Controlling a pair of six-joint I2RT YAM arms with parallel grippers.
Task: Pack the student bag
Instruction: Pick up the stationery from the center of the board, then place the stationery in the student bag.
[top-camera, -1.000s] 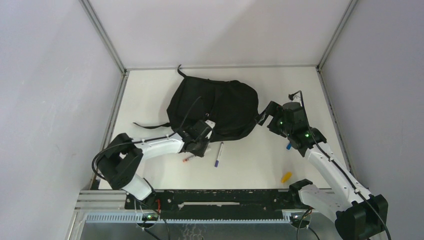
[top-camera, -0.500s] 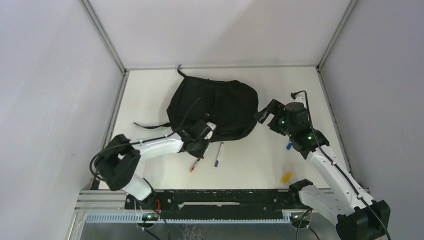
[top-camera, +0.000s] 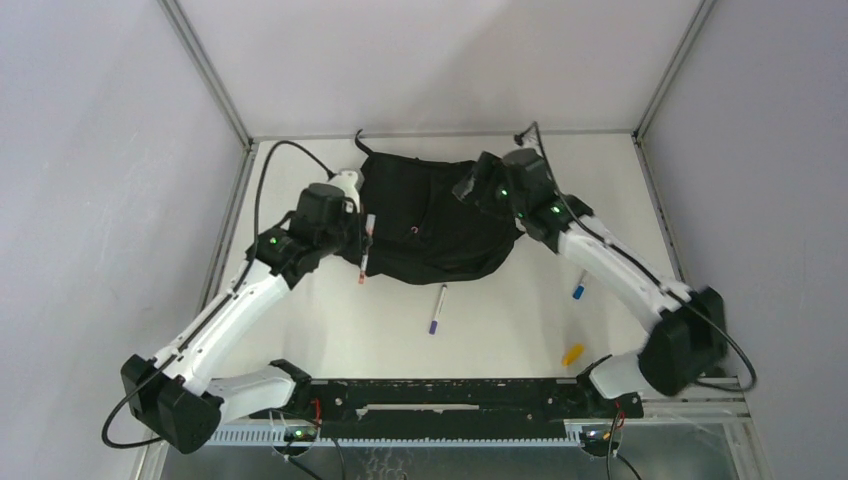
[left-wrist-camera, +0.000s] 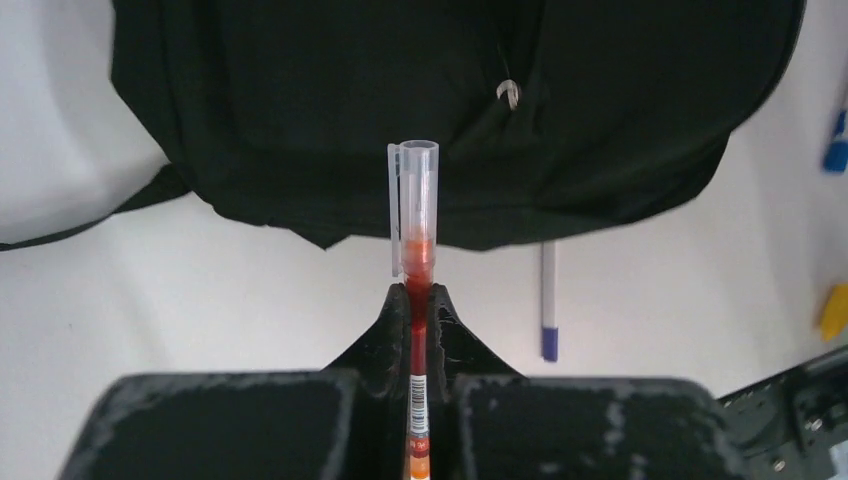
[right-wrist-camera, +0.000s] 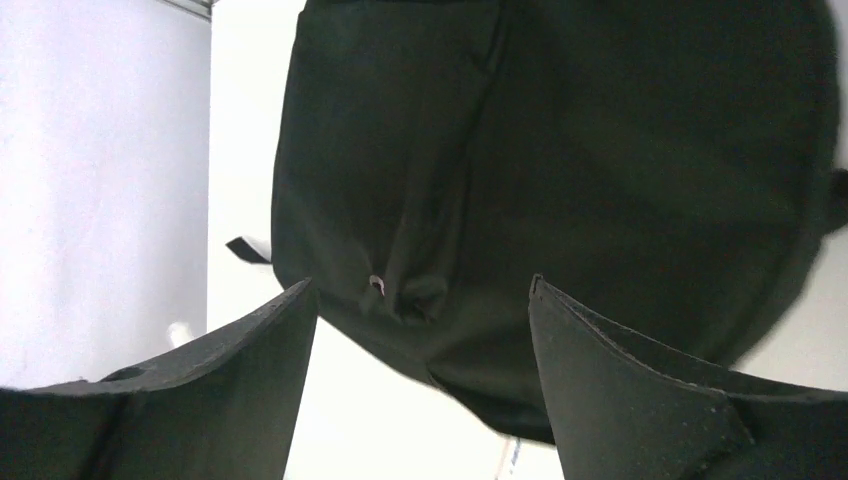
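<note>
I log one student bag: black, soft, slumped, far-centre on the table. Left gripper pinches one red pen; right gripper spread above the bag. Loose: one white pen, one blue item, one yellow piece.

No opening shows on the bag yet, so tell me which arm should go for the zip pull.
Right. The right arm has open, empty jaws hanging over the bag, with the zip pull showing between them in its wrist view. The left arm has its jaws shut on a red pen.
</note>
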